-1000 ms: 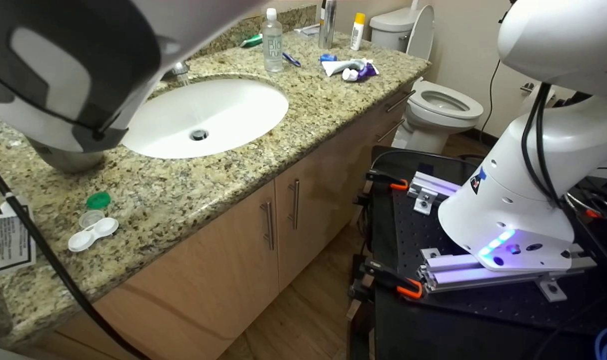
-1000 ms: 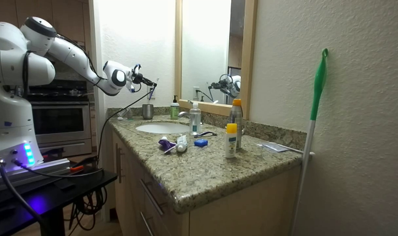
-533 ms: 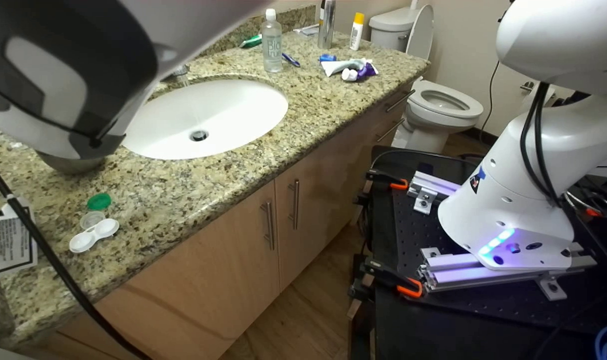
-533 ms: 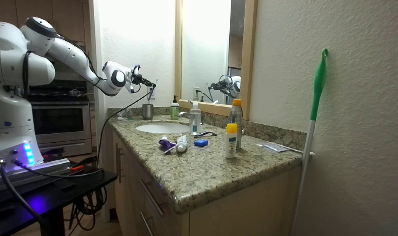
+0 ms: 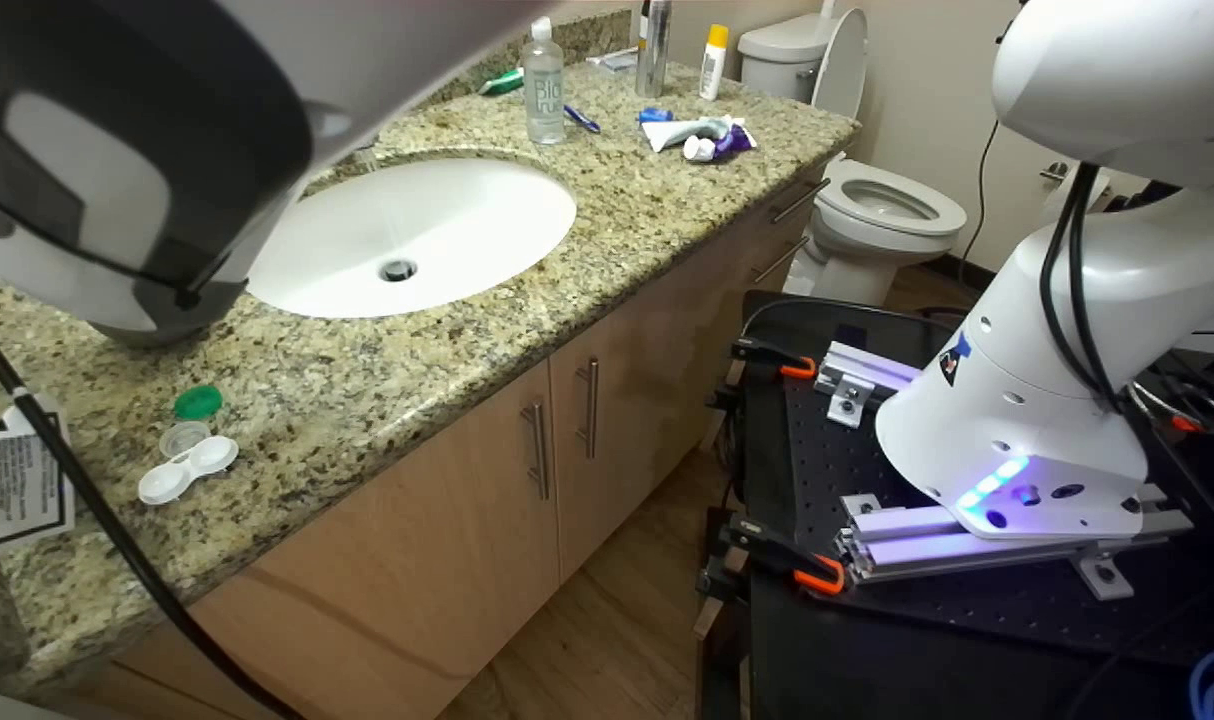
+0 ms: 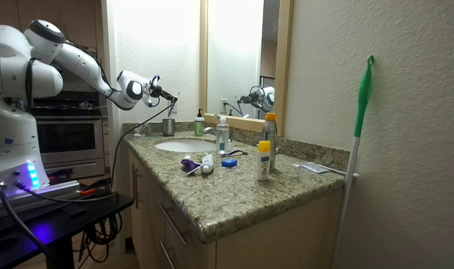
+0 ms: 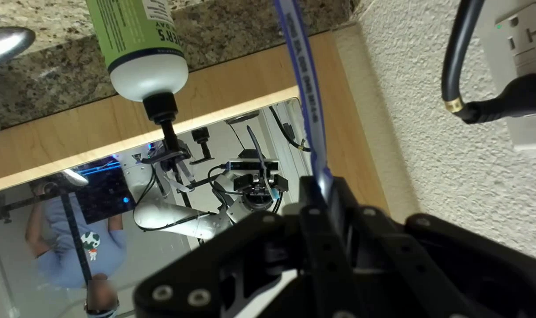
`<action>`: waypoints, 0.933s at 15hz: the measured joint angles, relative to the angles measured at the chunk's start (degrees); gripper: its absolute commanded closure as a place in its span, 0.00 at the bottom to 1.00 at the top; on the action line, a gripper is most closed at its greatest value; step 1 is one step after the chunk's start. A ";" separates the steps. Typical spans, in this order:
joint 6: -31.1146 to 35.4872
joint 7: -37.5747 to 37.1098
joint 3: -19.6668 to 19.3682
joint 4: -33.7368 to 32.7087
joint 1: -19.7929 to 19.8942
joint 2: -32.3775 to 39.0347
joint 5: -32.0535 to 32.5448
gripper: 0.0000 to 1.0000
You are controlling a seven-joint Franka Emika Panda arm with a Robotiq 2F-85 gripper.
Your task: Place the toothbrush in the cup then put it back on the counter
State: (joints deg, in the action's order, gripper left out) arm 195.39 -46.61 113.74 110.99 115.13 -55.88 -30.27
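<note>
The gripper [image 7: 323,187] has its fingers clamped on the toothbrush [image 7: 309,84], and the printed handle points down past them. In an exterior view the brush hangs tilted in the air, its handle end seemingly just above the mouth of the metal tumbler [image 6: 168,127], which stands upright on the granite countertop [image 6: 227,201]. Whether that end is truly centred cannot be told: in an exterior view the arm [image 5: 137,160] hides nearly all of the tumbler, and the wrist view leaves it out.

The step in hand looks like lining the handle up for the drop. It calls for sideways trimming first, with the handle swung closer to vertical before it goes below the rim. The lowering should then be slow and straight; a handle that leans on the rim could shove or tip the tumbler. The fingers do best to part only once the handle rests inside, then back off along their own line so they do not drag the brush out. The black cord [image 7: 455,53] and the green pump bottle [image 6: 199,125] warn against any wide sweep.
</note>
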 measured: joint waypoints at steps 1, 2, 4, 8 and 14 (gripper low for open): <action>-0.49 0.00 0.00 -0.03 0.00 0.00 0.00 0.97; -1.01 0.00 0.00 -0.07 0.00 -0.01 0.01 0.97; -1.95 0.00 0.00 -0.23 0.00 -0.01 0.06 0.97; -2.58 0.11 0.00 -0.85 -0.01 -0.01 0.23 0.97; -4.16 0.89 -0.37 -1.12 -0.10 -0.06 0.41 0.57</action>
State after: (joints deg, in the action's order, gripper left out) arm 191.23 -45.72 113.37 109.87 115.03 -55.94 -29.86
